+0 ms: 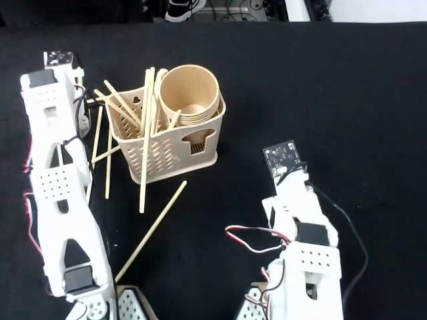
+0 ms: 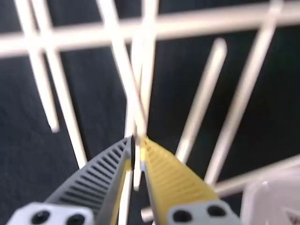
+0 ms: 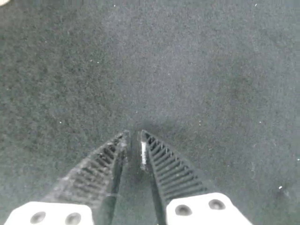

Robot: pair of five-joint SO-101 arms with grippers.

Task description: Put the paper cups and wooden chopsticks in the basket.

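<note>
Slippage worried me: my left gripper (image 2: pixel 137 145) was clamped on one pale wooden chopstick (image 2: pixel 140 108) among crossed sticks (image 2: pixel 202 101) at nine o'clock of the beige slotted plastic basket (image 1: pixel 175 152) holding the stacked tan paper cups (image 1: pixel 190 93), my right gripper (image 3: pixel 133 137) closed empty, so lifting could drag neighbours.

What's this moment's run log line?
left gripper: shut on chopstick | right gripper: shut, empty | paper cups: in basket | loose chopsticks: on table
</note>
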